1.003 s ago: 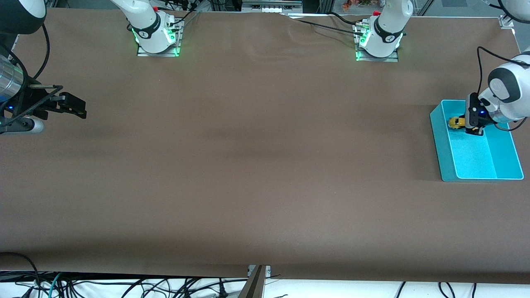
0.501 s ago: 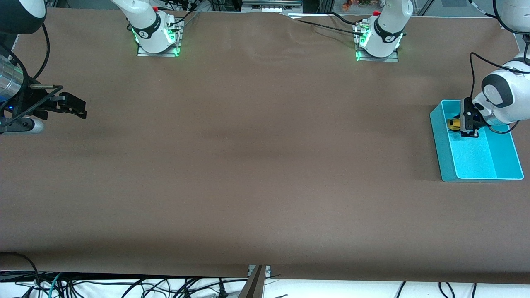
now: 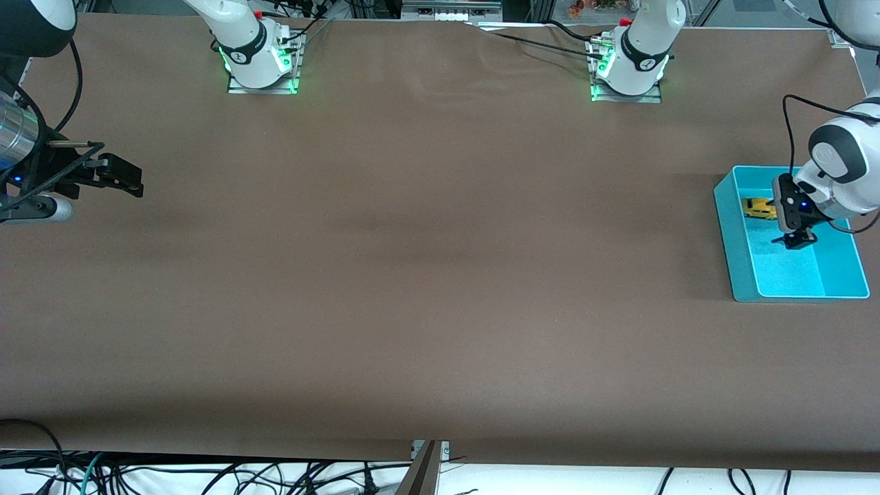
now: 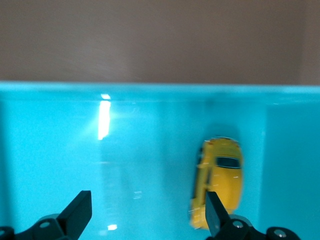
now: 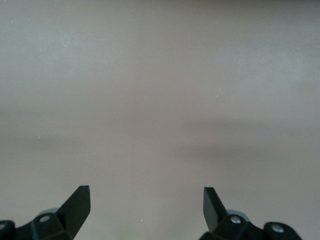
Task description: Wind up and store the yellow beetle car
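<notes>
Since a second ago your left gripper (image 3: 797,240) has let go of the yellow beetle car (image 3: 759,207) and pulled away from it; its jaws, then closed on the toy, now stand wide and empty over the floor of the turquoise bin (image 3: 730,227). In the left wrist view the spread fingertips (image 4: 80,210) frame the bin floor, and the car (image 4: 220,180) sits just ahead of one of them, not touching that you can see.

You will find the car resting on the bin floor in the corner farthest from the front camera, close to the long wall that faces the middle of the desk. Its long axis runs roughly across the bin, along the short wall at that end. Which end is the nose you cannot tell from these views.

Nothing else lies in the bin. It sits at the left arm's end of the desk (image 3: 426,275), beside that edge.

Your right gripper (image 3: 127,180) waits over the right arm's end of the desk, jaws wide, with only bare brown surface below it (image 5: 145,210).
</notes>
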Tool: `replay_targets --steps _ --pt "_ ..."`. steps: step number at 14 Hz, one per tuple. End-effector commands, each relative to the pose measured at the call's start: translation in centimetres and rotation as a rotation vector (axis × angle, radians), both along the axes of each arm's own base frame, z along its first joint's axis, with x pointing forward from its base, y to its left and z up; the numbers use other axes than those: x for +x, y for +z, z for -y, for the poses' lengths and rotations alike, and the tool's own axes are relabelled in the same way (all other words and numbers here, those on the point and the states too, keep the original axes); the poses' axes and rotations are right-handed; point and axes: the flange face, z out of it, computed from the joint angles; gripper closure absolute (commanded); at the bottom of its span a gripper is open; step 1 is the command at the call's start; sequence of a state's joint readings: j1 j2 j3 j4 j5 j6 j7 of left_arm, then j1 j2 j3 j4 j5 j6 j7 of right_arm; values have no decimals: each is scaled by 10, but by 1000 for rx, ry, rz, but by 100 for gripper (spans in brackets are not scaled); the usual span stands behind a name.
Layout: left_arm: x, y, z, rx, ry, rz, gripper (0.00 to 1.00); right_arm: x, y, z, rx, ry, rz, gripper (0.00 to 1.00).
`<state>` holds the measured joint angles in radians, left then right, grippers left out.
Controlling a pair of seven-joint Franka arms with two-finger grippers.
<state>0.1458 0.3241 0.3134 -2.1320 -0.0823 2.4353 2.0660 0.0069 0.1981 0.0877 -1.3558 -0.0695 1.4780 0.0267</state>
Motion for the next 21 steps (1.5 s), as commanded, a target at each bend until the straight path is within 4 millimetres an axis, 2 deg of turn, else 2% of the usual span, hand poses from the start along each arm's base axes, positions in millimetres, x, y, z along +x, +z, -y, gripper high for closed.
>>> replay_targets --steps 1,2,4,6,8,10,13,17,20,21 --pt "15 63 21 -6 -12 92 0 -2 2 -2 4 -5 7 0" --pt "14 78 26 -17 5 104 0 -2 2 -2 4 -5 7 0" --pt "18 102 51 -40 44 109 0 -2 2 -2 5 -2 7 0" --pt "13 128 67 -72 177 105 0 -2 2 -2 4 -5 7 0" --pt "15 144 95 -89 331 97 1 -2 3 -4 5 -2 8 0" --pt "24 156 136 -95 429 106 1 -2 3 -4 5 -2 8 0" --pt "29 179 180 -66 566 124 1 -2 3 -4 5 2 8 0" --pt "34 209 221 12 748 64 1 -3 3 -5 5 2 8 0" --pt "35 213 241 20 850 62 1 -2 3 -4 3 0 9 0" --pt "34 216 254 22 889 61 1 -2 3 -4 3 0 9 0"
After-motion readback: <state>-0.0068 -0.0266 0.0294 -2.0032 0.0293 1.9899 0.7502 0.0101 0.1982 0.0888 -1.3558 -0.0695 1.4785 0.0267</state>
